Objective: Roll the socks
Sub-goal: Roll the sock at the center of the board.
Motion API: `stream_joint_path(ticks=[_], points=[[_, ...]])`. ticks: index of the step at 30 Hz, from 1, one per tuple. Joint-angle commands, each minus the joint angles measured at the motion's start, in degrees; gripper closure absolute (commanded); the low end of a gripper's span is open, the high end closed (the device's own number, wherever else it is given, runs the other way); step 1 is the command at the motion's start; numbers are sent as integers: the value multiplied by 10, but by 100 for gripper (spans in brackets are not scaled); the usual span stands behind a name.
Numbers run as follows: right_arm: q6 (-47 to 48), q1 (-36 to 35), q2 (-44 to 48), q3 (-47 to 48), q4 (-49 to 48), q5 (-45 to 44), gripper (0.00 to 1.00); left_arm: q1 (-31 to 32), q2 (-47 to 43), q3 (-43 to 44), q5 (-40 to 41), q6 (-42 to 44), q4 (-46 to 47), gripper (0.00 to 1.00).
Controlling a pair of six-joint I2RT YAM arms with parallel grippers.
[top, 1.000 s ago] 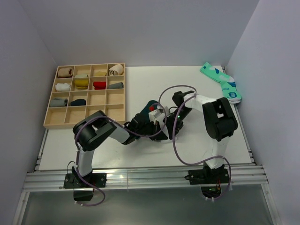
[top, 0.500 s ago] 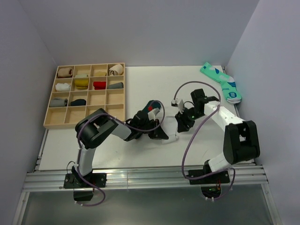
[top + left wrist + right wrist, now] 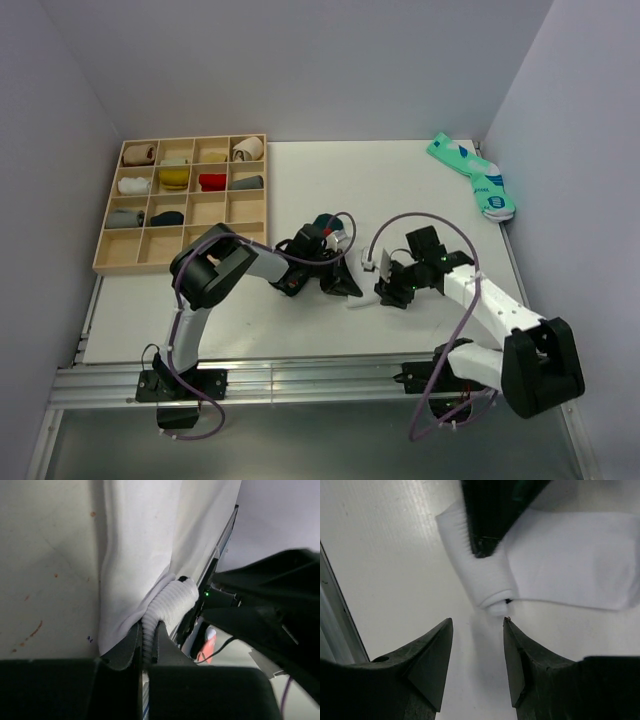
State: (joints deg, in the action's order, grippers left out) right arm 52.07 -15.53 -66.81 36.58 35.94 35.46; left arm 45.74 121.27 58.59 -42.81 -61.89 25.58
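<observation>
In the left wrist view my left gripper [image 3: 148, 632] is shut on the ribbed cuff of the white sock [image 3: 145, 540], which lies bunched on the table ahead of it. From above, that gripper [image 3: 343, 285] sits mid-table, the dark green sock [image 3: 320, 226] lies bundled just behind it, and a strip of white sock [image 3: 359, 301] pokes out beside it. My right gripper [image 3: 386, 292] is to the right of it, open. In its own view the right gripper [image 3: 477, 624] holds nothing, with the folded end of the white sock [image 3: 492, 587] just beyond its tips.
A wooden compartment tray [image 3: 185, 262] with several rolled socks stands at the back left. A mint-green pair [image 3: 475, 178] lies at the back right corner. The table's near edge and metal rails [image 3: 300, 375] run in front of the arm bases.
The right arm has lifted its gripper a little, staying close to the socks, and its jaws have widened. The left gripper has stayed shut on the white sock, shifting slightly.
</observation>
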Motion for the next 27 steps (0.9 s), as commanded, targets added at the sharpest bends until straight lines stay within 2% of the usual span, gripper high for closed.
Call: stream_joint_path(ticks=[1,7,27], points=[[22,-44,47,-42,-79,-33,48,-6,38,-10,14,24,-147,100],[3,-121,68,-70,-132,-82,47,-9,44,-9,2,16,-148,100],[-13,-229,4,-86,-184,-167,47,-10,55,6,-17,-3,-131,100]])
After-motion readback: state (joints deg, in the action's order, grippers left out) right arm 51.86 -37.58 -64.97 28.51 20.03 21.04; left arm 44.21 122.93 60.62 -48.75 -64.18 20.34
